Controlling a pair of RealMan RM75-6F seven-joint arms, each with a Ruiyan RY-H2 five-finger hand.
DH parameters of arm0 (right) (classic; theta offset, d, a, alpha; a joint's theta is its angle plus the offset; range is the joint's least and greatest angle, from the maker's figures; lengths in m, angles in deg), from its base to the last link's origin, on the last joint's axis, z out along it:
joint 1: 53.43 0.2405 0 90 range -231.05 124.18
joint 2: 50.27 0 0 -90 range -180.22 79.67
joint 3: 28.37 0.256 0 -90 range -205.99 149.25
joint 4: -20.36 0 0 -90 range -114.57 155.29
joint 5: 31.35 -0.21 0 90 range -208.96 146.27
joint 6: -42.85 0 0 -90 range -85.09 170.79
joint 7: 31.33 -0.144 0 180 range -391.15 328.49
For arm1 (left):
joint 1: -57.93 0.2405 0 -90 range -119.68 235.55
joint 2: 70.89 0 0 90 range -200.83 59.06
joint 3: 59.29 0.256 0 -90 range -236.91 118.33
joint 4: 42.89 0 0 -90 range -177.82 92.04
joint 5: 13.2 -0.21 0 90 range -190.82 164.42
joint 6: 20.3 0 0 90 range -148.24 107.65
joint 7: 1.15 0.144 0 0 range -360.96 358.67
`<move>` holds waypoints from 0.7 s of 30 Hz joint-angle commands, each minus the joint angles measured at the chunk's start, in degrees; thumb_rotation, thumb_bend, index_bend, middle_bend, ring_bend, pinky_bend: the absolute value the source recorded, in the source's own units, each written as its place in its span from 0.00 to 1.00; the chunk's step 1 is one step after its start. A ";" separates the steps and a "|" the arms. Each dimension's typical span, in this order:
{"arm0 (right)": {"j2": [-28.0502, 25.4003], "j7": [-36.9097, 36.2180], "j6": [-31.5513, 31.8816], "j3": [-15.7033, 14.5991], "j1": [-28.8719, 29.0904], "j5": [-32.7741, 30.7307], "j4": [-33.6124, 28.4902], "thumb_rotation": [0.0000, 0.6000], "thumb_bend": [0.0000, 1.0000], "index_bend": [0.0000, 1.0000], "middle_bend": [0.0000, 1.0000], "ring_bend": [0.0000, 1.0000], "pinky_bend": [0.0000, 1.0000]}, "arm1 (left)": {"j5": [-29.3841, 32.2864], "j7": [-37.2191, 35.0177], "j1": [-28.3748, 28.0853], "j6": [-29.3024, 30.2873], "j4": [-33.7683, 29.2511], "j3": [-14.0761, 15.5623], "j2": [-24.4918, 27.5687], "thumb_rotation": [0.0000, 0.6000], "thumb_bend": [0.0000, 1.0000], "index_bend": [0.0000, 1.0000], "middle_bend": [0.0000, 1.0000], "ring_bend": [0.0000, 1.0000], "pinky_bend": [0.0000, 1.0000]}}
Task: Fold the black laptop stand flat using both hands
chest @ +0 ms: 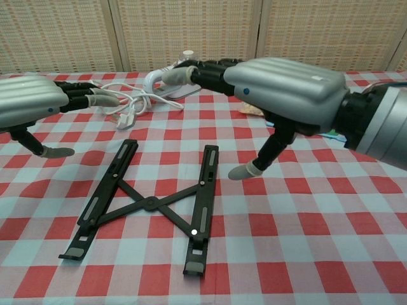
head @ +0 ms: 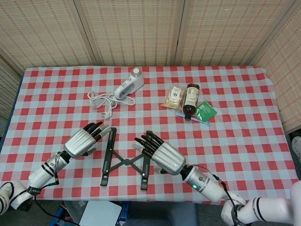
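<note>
Black metal laptop stand (head: 126,160) lies collapsed flat near the front edge of the red-and-white checked tablecloth (head: 244,141), its two long rails running front to back, joined by crossed struts. Seen from overhead, the left hand (head: 83,141) hovers palm-down, fingers spread, at the left rail's far end; the right hand (head: 160,153) does likewise over the right rail, holding nothing. From chest height, both hands (chest: 25,107) (chest: 280,89) float clear above the stand (chest: 149,202), with bare cloth either side.
</note>
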 commanded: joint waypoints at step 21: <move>11.25 6.24 0.62 -3.14 -1.17 6.90 18.43 1.00 0.00 0.00 0.00 0.00 0.00 | 1.77 -3.05 -4.41 -2.50 17.07 2.06 -13.31 1.00 0.22 0.00 0.00 0.01 0.17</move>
